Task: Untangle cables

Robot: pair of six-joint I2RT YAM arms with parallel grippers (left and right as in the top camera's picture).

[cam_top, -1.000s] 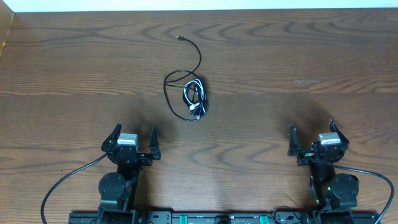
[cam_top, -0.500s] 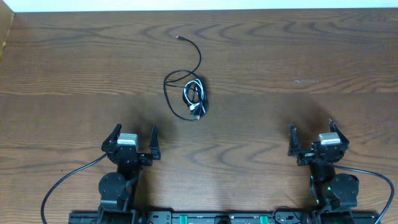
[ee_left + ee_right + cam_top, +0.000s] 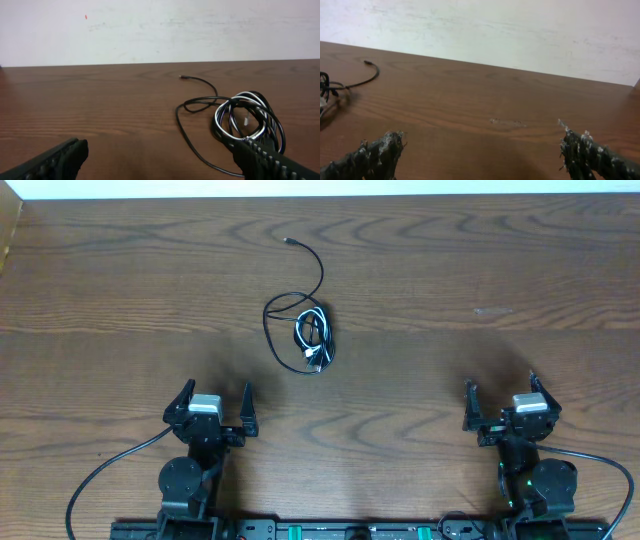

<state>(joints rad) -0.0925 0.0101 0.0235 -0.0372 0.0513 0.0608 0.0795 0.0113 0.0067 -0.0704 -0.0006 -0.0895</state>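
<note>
Your left gripper (image 3: 214,393) and right gripper (image 3: 501,391) both hover above the near edge of the table (image 3: 470,270). Their fingers are spread wide and hold nothing. The black cord (image 3: 327,329) and white cord (image 3: 310,332) lie coiled together mid-table, ahead and right of your left gripper and well apart from both. One plug end (image 3: 290,242) trails toward the far edge. Bare wood surrounds the bundle.

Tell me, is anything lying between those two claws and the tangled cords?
Nothing visible does. Only bare table lies between the open left gripper, the open right gripper and the black cord coiled with the white cord.
</note>
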